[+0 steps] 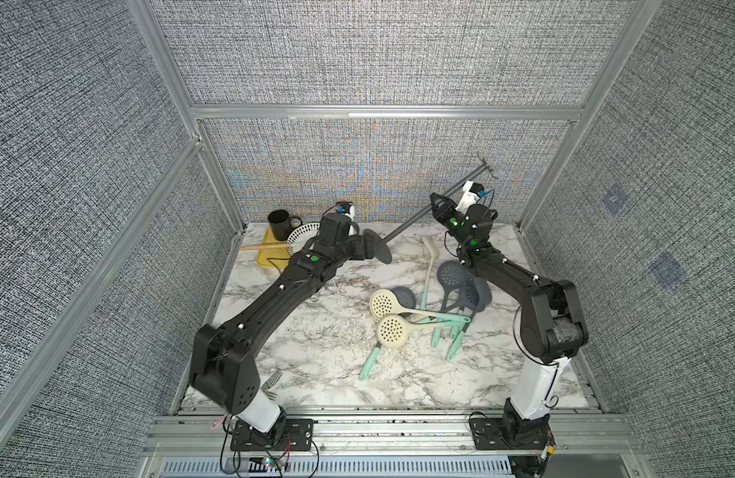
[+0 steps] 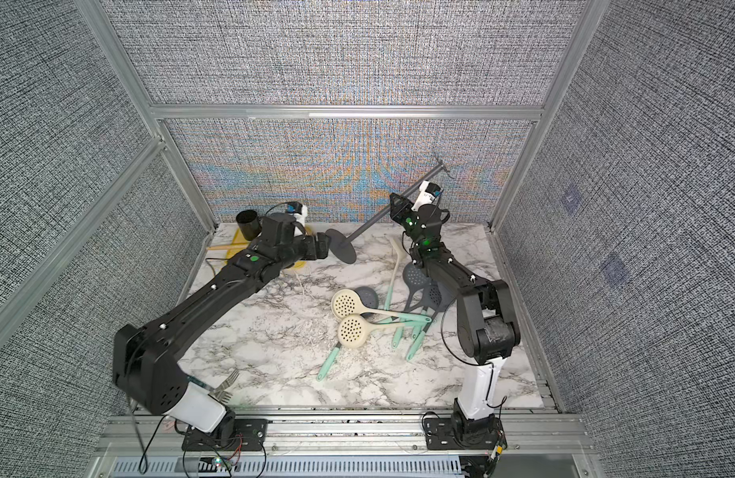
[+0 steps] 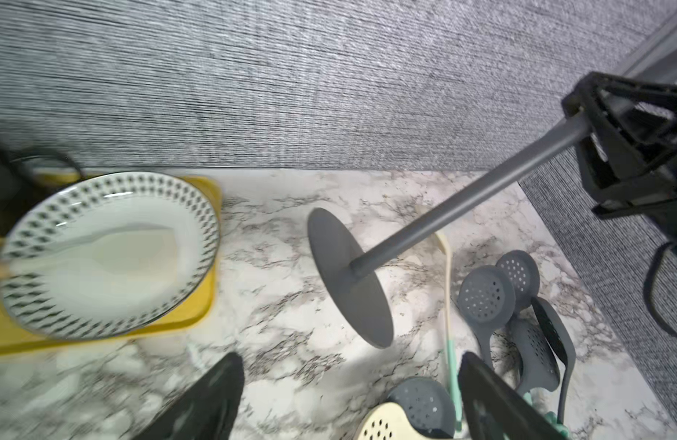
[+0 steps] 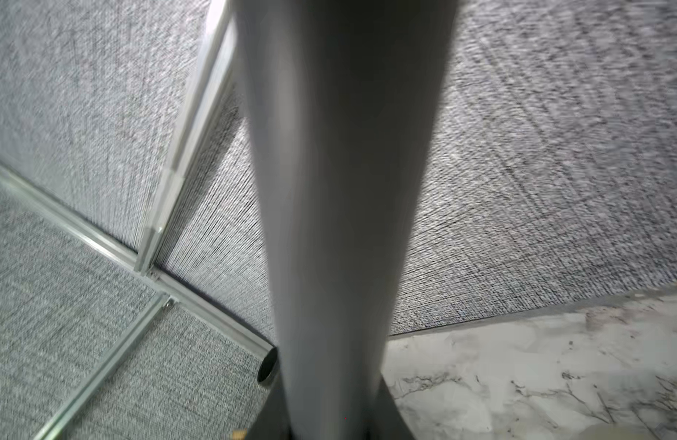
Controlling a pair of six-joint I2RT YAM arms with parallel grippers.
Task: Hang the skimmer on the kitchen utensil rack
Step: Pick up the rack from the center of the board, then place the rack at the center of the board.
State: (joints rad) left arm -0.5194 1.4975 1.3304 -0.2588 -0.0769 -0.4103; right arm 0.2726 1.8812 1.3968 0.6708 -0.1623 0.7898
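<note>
1. Right gripper (image 1: 438, 207): jaws drawn narrow around the pole (image 1: 415, 221) of the kitchen utensil rack (image 3: 462, 205), gripping it about midway along its length. In the right wrist view the pole fills the centre of the frame.
2. Left gripper (image 3: 348, 400): jaws wide apart and empty. Its fingers (image 3: 214, 400) point toward the rack's round base (image 3: 348, 278), close to it but not touching.
3. Rack attitude: steeply tilted, not standing. In a top view the base (image 1: 376, 248) sits low beside the left gripper, while the crown of hooks (image 1: 485, 163) points up toward the rear wall. The base's lower rim is clear of the marble tabletop (image 1: 316, 351).
4. Skimmers (image 1: 392, 331): cream and grey heads with mint handles, heaped loosely on the tabletop near the right arm. None is held and none hangs on a hook.
5. Surroundings: a patterned plate (image 3: 108, 255) on a yellow tray (image 3: 199, 324), with a black mug (image 1: 279, 225) behind it, in the far corner on the left arm's side.
6. Step in hand (judged): setting the rack upright, a preliminary to hanging.
7. Next move (judged): swing the pole to vertical and seat the base flat on bare marble, clear of the plate and the heap. The open left gripper is placed to steady the base. Only then can a skimmer be lifted to a hook.
</note>
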